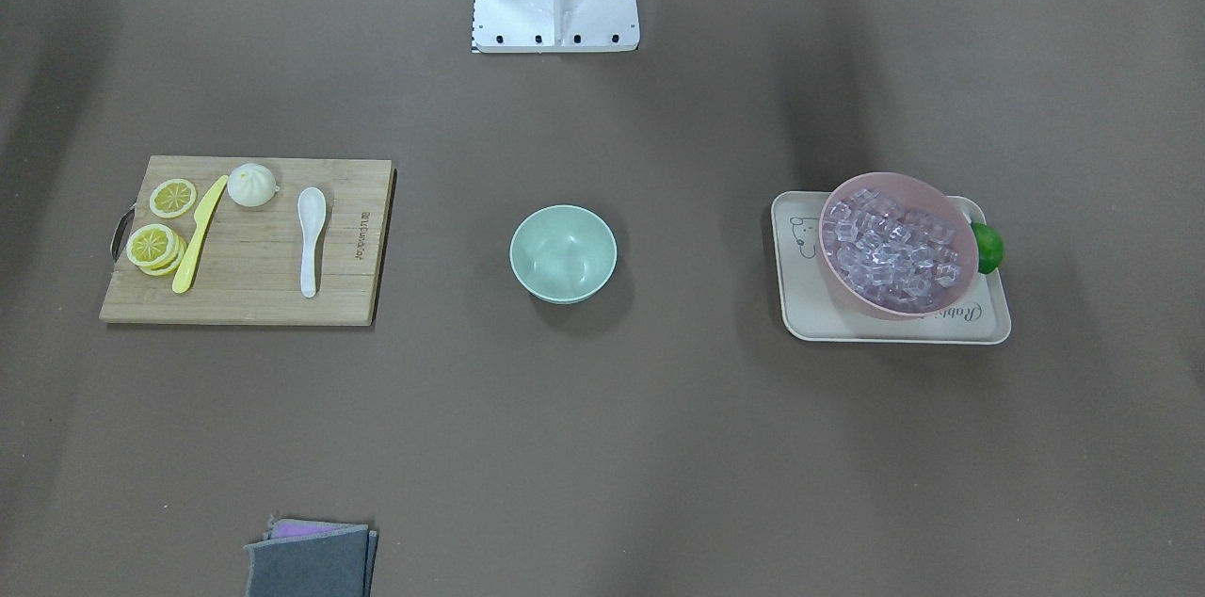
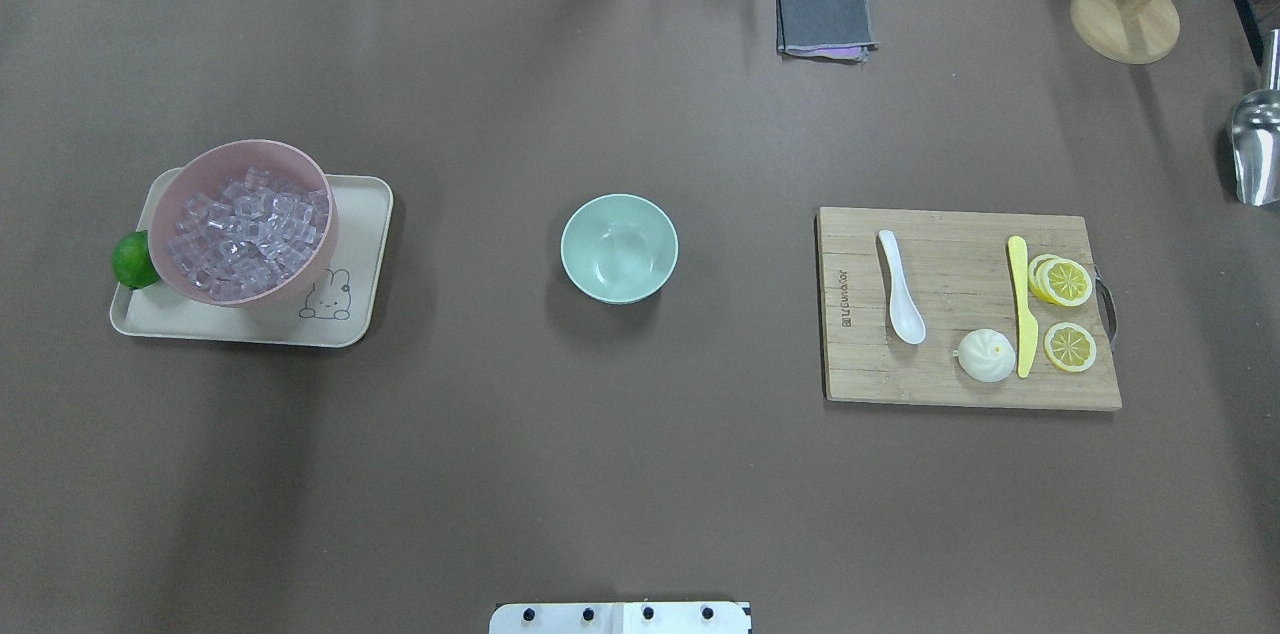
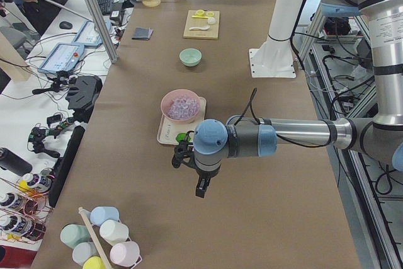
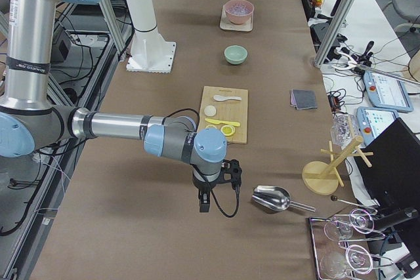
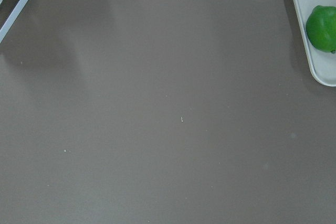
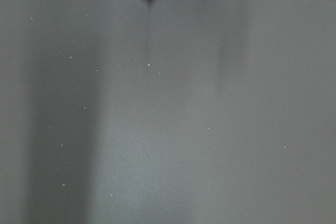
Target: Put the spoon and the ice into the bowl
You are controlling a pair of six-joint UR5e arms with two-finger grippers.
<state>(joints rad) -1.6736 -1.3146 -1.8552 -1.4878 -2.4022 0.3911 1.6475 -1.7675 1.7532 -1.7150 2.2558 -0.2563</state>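
- The bowl was seen upright at the middle of the table, with nothing in it.
- The spoon was found lying flat on a wooden board on the robot's right, scoop turned toward the robot and handle away from it, well apart from the bowl.
- On the same board a yellow knife was laid roughly parallel to the spoon, with a white bun between their near ends and lemon slices on the knife's outer side.
- The ice was heaped in a pink bowl, which was set on a cream tray on the robot's left, well apart from the bowl.
- A lime was tucked against the pink bowl's outer side, at the tray's edge.
- The left gripper was shown only in the left side view, pointed down over bare table just beyond the tray's end; whether its jaws were released or clenched could not be told.
- In the left wrist view only the table, the tray's corner, the lime and part of a cup rack were caught.
- The right gripper was shown only in the right side view, pointed down above the table past the board's end, near a metal scoop; its jaws' state could not be told either.
- In the right wrist view only the table and an edge of the scoop were caught.
- A folded grey cloth was laid at the table's far edge, and a wooden stand stood at the far right corner.
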